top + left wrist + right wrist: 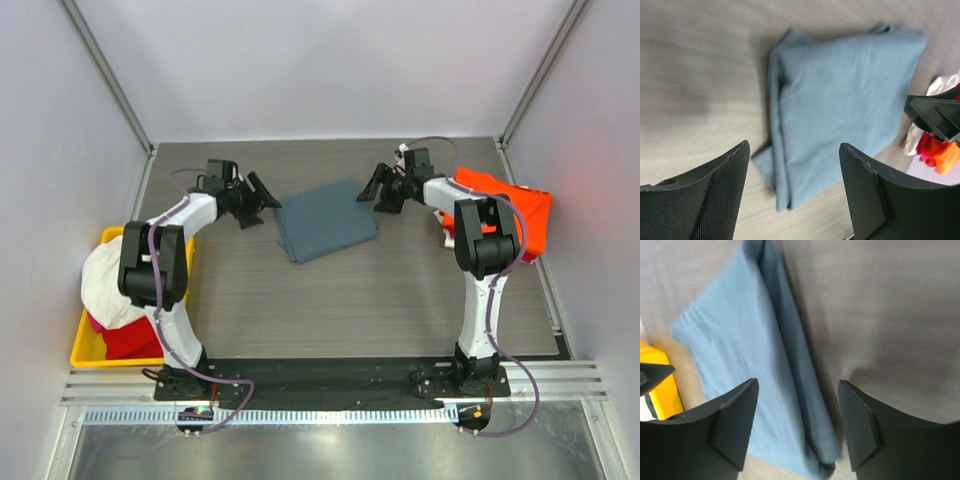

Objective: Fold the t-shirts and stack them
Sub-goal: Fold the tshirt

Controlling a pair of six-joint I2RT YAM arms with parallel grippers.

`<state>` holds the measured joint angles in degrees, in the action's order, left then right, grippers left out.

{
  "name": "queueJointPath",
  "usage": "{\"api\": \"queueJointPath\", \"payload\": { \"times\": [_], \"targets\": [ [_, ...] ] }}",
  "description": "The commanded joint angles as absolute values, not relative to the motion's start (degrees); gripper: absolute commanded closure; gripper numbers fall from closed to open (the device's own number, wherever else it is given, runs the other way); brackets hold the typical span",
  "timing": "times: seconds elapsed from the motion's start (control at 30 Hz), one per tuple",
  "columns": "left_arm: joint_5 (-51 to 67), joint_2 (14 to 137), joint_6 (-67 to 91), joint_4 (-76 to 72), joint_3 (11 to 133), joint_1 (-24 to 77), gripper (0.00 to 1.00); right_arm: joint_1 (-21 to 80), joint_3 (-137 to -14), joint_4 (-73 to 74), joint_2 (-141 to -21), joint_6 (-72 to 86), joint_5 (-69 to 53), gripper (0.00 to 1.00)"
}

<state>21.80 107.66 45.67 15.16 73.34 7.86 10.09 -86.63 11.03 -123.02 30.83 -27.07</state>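
On the table (400, 300), far middle, lies the folded blue-grey t-shirt (326, 218), likely soft, light, floppy. Left claw (266, 197) and right claw (381, 193) flank it, both open and empty. Best pinched at thick folded edges.

The grey wood-grain table (350, 300) spreads out ahead of me. On it, at eight o'clock in the overhead view, a yellow plastic bin (85, 352) sits by the table's edge. Pale walls (300, 60) close in at nine, twelve and three o'clock, with metal posts (105, 70) slanting up the far corners. At six o'clock a black strip (330, 375) and a ribbed metal rail (330, 415) run across.
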Motion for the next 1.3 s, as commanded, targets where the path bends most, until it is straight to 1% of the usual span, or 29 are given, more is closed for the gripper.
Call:
{"api": "queueJointPath", "payload": {
  "times": [0.0,0.07,0.13,0.2,0.23,0.33,0.37,0.43,0.53,0.57,0.6,0.63,0.67,0.7,0.73,0.8,0.9,0.93,1.0,1.03,1.1,1.13,1.2,1.23,1.27],
  "targets": [
    [20.3,102.1,43.8,11.9,69.4,8.7,0.27,10.9,-81.0,5.7,-117.4,30.0,-29.4,0.31],
    [20.6,101.0,43.4,11.6,66.8,9.3,0.29,11.3,-78.3,5.5,-115.2,30.0,-29.1,0.35],
    [20.4,99.4,43.3,11.4,64.4,10.3,0.29,11.4,-73.2,3.3,-113.2,30.3,-28.8,0.37],
    [19.7,98.4,42.8,11.1,62.6,11.2,0.30,11.7,-68.5,1.2,-110.6,30.7,-29.1,0.41],
    [19.3,97.3,42.7,11.1,61.3,12.1,0.30,11.8,-67.2,1.1,-109.7,30.8,-29.0,0.43],
    [19.2,95.6,42.2,10.5,59.0,13.6,0.31,12.0,-62.8,0.4,-107.1,31.0,-29.7,0.58],
    [19.2,95.4,42.0,10.1,58.5,14.0,0.31,12.0,-61.4,0.3,-106.4,31.2,-29.6,0.64],
    [19.5,95.0,41.6,9.8,57.3,14.6,0.33,12.3,-57.8,-2.5,-103.4,31.6,-29.5,0.70],
    [19.9,94.0,41.5,9.5,55.6,15.1,0.34,12.6,-54.1,-2.8,-99.6,32.3,-29.4,0.73],
    [19.9,93.1,41.5,9.5,55.1,15.2,0.35,12.7,-53.2,-2.9,-98.5,32.4,-29.5,0.72],
    [19.8,92.6,41.5,9.4,54.3,15.4,0.35,12.8,-51.6,-2.4,-97.7,32.5,-28.5,0.68],
    [19.8,92.0,41.5,9.4,54.0,15.6,0.36,12.8,-51.0,-1.5,-95.5,32.6,-27.3,0.41],
    [19.9,90.9,41.4,9.4,53.6,15.7,0.36,12.8,-50.4,-0.7,-94.3,32.5,-26.4,0.29],
    [20.0,90.3,41.5,9.4,53.2,16.3,0.36,12.8,-49.1,-0.4,-92.8,32.4,-25.4,0.24],
    [20.3,89.7,41.6,9.6,53.1,16.6,0.38,12.8,-48.6,0.7,-91.4,31.8,-23.3,0.23],
    [20.6,87.9,41.9,10.2,53.4,17.9,0.40,13.2,-49.1,4.7,-87.9,30.9,-21.0,0.25],
    [19.9,86.2,43.3,11.4,55.0,20.6,0.46,15.3,-52.8,11.0,-85.8,28.6,-17.4,0.34],
    [19.7,86.1,44.2,12.2,55.5,21.4,0.50,16.1,-53.8,11.9,-85.6,28.4,-17.3,0.43],
    [18.8,86.3,45.4,12.7,57.0,23.5,0.57,18.7,-56.2,13.2,-86.1,29.0,-18.0,0.53],
    [18.5,87.1,46.0,13.2,57.4,24.2,0.62,19.9,-57.1,13.4,-86.8,29.2,-18.9,0.62],
    [18.4,88.5,47.5,13.1,58.6,25.6,0.67,22.4,-60.4,14.1,-90.2,30.1,-20.8,0.72],
    [18.4,90.2,48.0,13.1,59.1,25.9,0.75,23.2,-61.3,14.2,-91.5,30.5,-21.4,0.81],
    [19.0,91.8,49.3,13.0,60.1,26.5,0.83,24.7,-63.5,13.8,-95.3,32.1,-23.7,0.92],
    [19.1,93.4,49.6,12.8,60.5,26.6,0.89,25.0,-64.1,13.4,-96.8,32.6,-24.6,0.99],
    [19.1,94.2,50.0,12.7,60.7,26.5,0.91,25.2,-64.5,12.1,-97.9,33.1,-25.5,0.99]
  ]
}}
